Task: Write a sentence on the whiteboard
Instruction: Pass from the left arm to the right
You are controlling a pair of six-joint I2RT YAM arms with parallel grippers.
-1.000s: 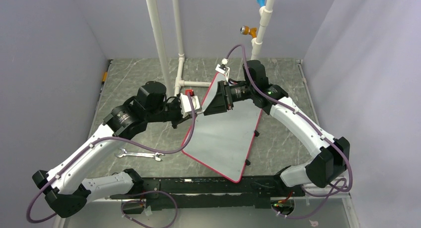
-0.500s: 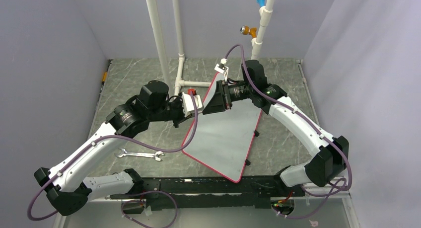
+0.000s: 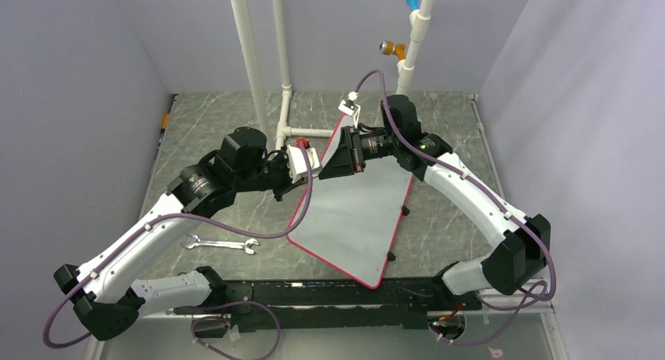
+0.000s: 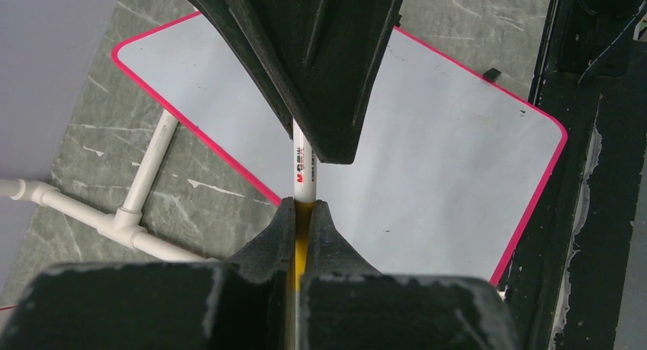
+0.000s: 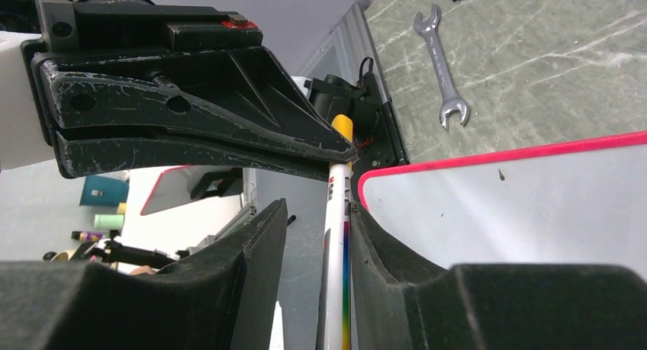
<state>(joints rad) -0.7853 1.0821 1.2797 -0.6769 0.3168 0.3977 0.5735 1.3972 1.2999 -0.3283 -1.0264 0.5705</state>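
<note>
The whiteboard (image 3: 353, 219) lies tilted on the table, pale grey with a thin red rim; no lettering shows on it in any view. It also shows in the left wrist view (image 4: 427, 152) and the right wrist view (image 5: 534, 205). A white marker (image 4: 302, 167) with a yellow cap is held above the middle of the board's left edge. My left gripper (image 4: 304, 205) is shut on the yellow cap end. My right gripper (image 5: 317, 209) is open around the marker barrel (image 5: 336, 236), which rests against one finger. The two grippers meet tip to tip (image 3: 320, 165).
A silver wrench (image 3: 221, 245) lies on the green stone table left of the board. White pipes (image 3: 282, 129) stand at the back behind the grippers. An orange valve (image 3: 390, 48) sits on the back right pipe. Grey walls close three sides.
The left gripper has shifted slightly right, and the right gripper slightly left, so the two have drawn a little closer around the marker.
</note>
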